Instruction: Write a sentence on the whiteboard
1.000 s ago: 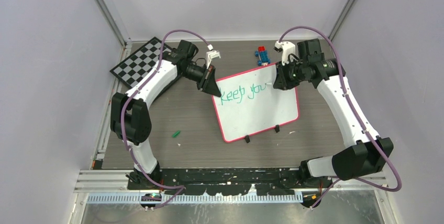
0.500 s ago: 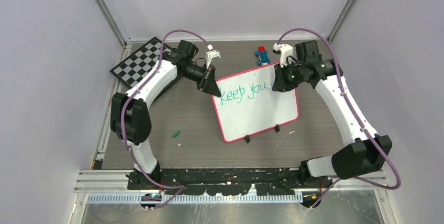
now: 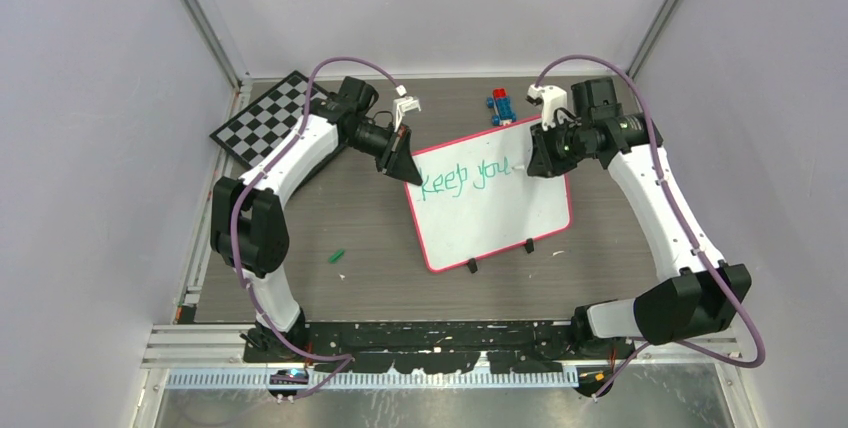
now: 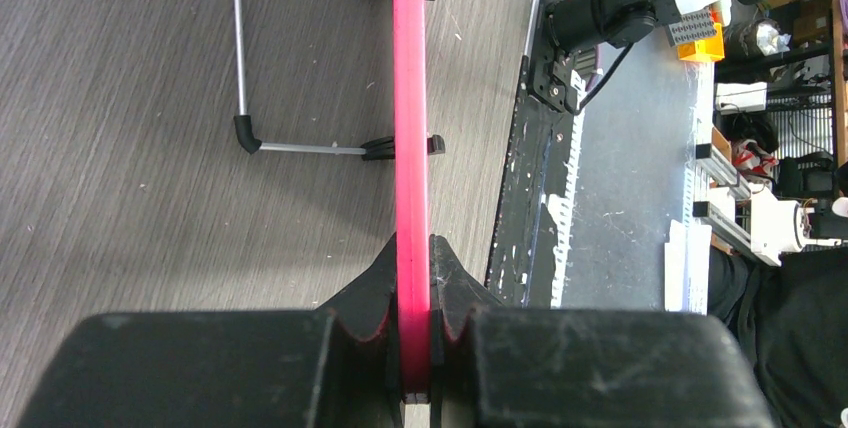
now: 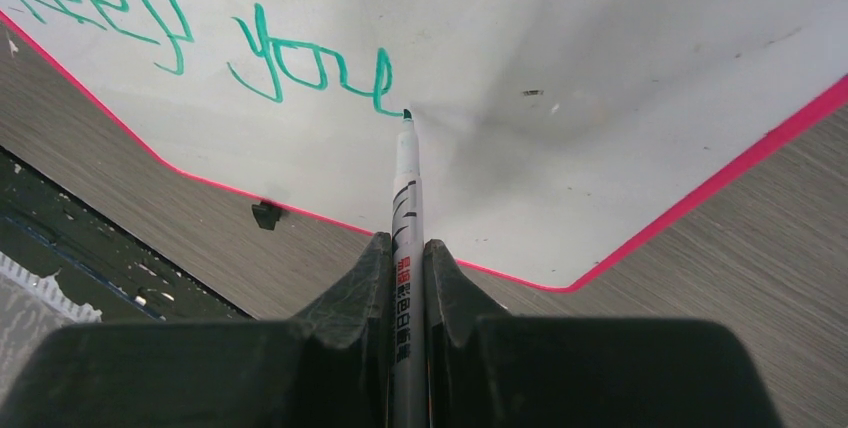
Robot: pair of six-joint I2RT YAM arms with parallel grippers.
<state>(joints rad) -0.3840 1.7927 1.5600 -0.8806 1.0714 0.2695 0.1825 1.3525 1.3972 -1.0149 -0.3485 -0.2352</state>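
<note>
Light, stiff and glossy, the whiteboard (image 3: 495, 218) likely tips easily; the left tool (image 4: 412, 253) pinches its rim, the sensible hold, while the right tool (image 5: 407, 248) clamps the marker (image 5: 408, 173).

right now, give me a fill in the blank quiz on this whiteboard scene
The left gripper clamps the ____ by its rim.
The right gripper holds a marker with ____ ink.
The sentence so far reads "keep ____".
Missing: whiteboard; green; you
</note>
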